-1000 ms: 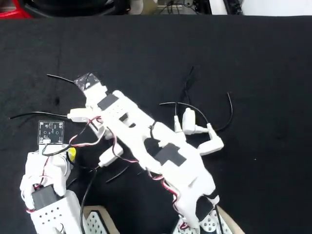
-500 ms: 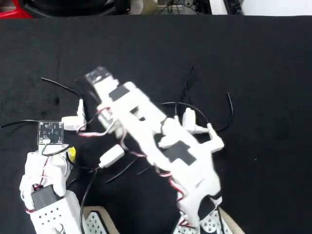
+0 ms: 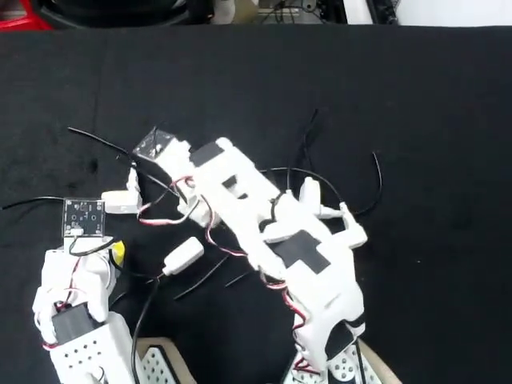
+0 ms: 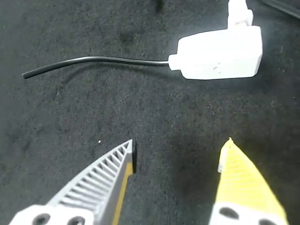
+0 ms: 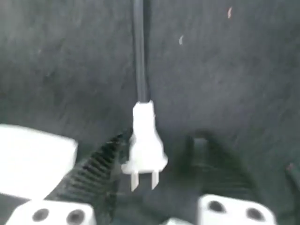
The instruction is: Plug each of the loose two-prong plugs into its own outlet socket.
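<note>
On the black tabletop, the right pincer hangs left of centre in the high view. It is released, its jaws standing apart on either side of a white two-prong plug. The plug's bare prongs point back toward the wrist, and its black cord runs away from it. The plug lies clear of a white outlet socket, not inserted. The left pincer, at lower left, is released and grasps nothing, near that socket but apart from it. A second socket lies lower, left of centre.
</note>
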Tool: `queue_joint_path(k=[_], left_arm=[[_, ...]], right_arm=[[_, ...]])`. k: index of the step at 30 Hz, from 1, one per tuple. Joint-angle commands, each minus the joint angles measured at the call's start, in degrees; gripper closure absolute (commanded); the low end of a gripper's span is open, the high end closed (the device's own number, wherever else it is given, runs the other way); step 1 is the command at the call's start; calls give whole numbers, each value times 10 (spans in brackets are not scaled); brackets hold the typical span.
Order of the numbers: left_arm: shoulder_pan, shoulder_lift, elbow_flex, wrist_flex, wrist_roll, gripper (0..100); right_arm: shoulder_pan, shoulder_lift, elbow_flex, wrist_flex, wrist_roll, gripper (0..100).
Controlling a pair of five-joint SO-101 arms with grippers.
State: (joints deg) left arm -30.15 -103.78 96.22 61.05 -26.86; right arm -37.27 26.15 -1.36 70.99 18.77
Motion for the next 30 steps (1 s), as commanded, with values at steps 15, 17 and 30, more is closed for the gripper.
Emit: queue_joint_path(k=[15,17,30], left_arm=[[7,1,12,-9,-6,711],[6,1,12,-9,-6,711],[5,1,12,-9,-6,711]], right_arm=[[13,15,-56,33,30,937],[4,16,-54,34,31,937],[-23,56,-52,34,29,864]])
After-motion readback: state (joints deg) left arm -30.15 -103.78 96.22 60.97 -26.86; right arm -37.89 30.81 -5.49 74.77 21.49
